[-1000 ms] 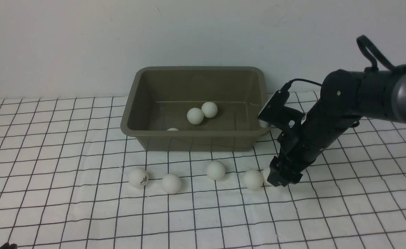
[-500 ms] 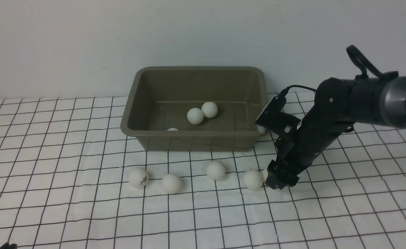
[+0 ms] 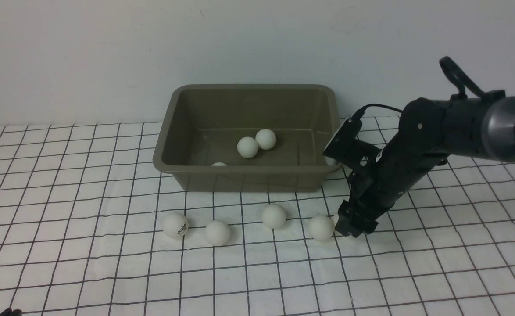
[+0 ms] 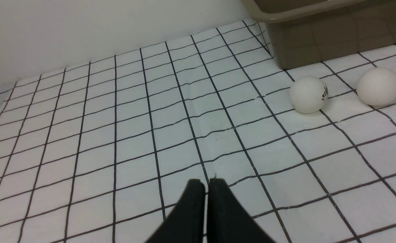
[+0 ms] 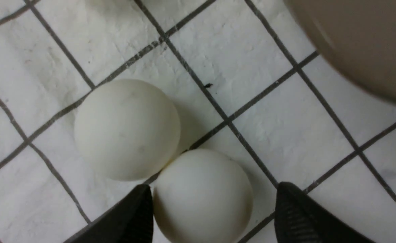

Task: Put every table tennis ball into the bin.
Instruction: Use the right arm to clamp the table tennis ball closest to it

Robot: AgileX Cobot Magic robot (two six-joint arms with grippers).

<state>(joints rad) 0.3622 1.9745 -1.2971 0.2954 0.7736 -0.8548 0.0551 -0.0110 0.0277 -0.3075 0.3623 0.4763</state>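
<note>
The olive-brown bin (image 3: pixel 178 131) stands at the back centre with three table tennis balls inside, two together (image 3: pixel 247 147) and one half hidden by the front wall (image 3: pixel 219 164). Several more balls lie in a row in front of it, from a logo ball (image 3: pixel 176 225) to one (image 3: pixel 321 227) beside my right gripper (image 3: pixel 349 226). That gripper is down at the table, open, straddling a further ball (image 5: pixel 203 195) that touches its neighbour (image 5: pixel 127 130). One finger (image 5: pixel 134 216) is against the ball; the other (image 5: pixel 299 216) stands apart. My left gripper (image 4: pixel 206 184) is shut and empty, low over the table.
A white cloth with a black grid (image 3: pixel 108 263) covers the table, and a plain wall rises behind the bin. The bin's corner (image 5: pixel 363 44) is close beside the right gripper. The left wrist view shows the logo ball (image 4: pixel 308 94), another ball (image 4: pixel 378 86) and the bin's wall (image 4: pixel 319 50).
My right arm has come down and slightly left, bringing the open gripper lower around the rightmost ball. The balls and the left gripper have not moved.
</note>
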